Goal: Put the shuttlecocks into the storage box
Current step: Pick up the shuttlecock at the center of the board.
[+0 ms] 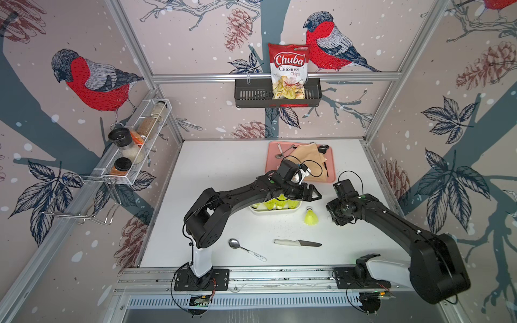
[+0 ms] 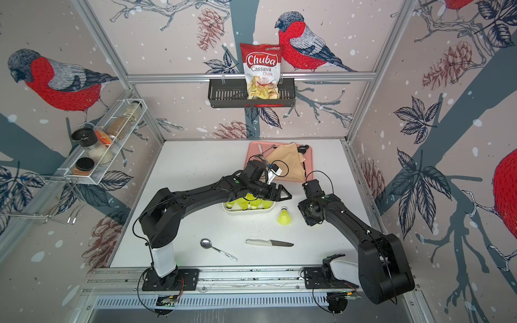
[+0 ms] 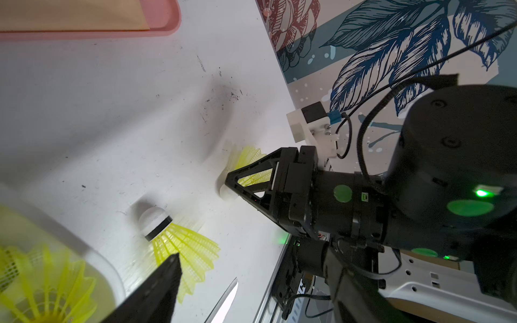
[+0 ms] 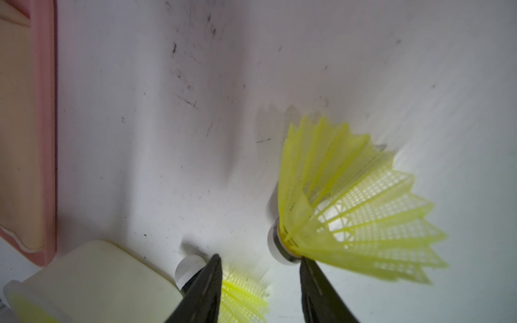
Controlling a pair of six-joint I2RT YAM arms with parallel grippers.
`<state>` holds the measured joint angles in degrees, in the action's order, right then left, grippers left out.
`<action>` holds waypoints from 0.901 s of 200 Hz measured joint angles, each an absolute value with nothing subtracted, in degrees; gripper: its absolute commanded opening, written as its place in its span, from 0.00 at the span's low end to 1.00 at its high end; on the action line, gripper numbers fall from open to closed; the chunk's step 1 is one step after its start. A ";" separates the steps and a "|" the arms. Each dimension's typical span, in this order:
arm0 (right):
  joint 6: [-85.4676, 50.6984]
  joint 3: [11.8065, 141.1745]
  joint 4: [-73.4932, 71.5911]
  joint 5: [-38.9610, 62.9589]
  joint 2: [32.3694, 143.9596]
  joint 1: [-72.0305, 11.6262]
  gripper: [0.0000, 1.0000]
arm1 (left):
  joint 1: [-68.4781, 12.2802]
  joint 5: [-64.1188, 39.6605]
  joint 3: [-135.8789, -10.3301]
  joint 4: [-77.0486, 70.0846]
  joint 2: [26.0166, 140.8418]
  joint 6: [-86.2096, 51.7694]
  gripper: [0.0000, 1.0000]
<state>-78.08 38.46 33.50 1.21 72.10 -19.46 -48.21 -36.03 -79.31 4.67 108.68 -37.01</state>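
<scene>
Right hand point(image 4: 260, 258): parted, gripping nothing, tips straddling bare desk point(image 4: 167, 139) between shuttlecock point(image 4: 349, 201) and second shuttlecock point(image 4: 240, 296), both lying close. Left hand point(image 1: 314, 193): wide, empty, in the air just past the right end of storage box point(image 1: 275, 213) holding more shuttlecocks point(image 1: 270, 205).

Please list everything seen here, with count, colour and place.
storage box: one, white, table centre
shuttlecocks in box: several, yellow-green, partly hidden
loose shuttlecocks: two, yellow-green, on table near box; the second shows only in wrist views
knife: one, white handle, dark blade, table front
spoon: one, metal, white handle, table front
tray: one, pink, table back, holding beige cloth and cutlery
chips bag: one, red-white, in black basket, back wall
jars: several, in white wire rack, side wall
left gripper: open, in the air just past the box's right end
right gripper: open, close to second loose shuttlecock
</scene>
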 measured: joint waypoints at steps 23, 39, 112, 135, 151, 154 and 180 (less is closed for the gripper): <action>-78.72 36.84 33.32 0.95 72.55 -19.46 0.47 | -48.29 -36.18 -83.29 6.57 111.48 -36.58 0.83; -79.44 36.45 33.04 0.86 72.82 -19.44 0.48 | -48.34 -36.21 -85.65 8.32 113.27 -36.42 0.83; -78.22 36.14 31.31 0.27 75.53 -19.09 0.45 | -48.38 -36.60 -91.39 15.25 118.45 -37.54 0.83; -77.34 36.07 30.89 0.14 76.62 -18.98 0.41 | -48.45 -37.12 -92.25 15.73 119.37 -38.81 0.83; -76.38 36.12 30.96 0.16 76.95 -18.90 0.39 | -48.45 -37.30 -92.60 15.75 119.50 -38.98 0.83; -76.27 36.14 30.96 0.16 76.97 -18.87 0.38 | -48.45 -37.32 -92.64 15.73 119.50 -38.98 0.83; -75.09 36.21 31.14 0.14 77.19 -18.87 0.35 | -48.45 -37.41 -92.79 15.70 119.50 -39.00 0.83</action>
<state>-75.09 36.21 31.14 0.14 77.19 -18.87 -48.45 -37.41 -92.79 15.70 119.50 -39.00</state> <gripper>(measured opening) 0.367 0.828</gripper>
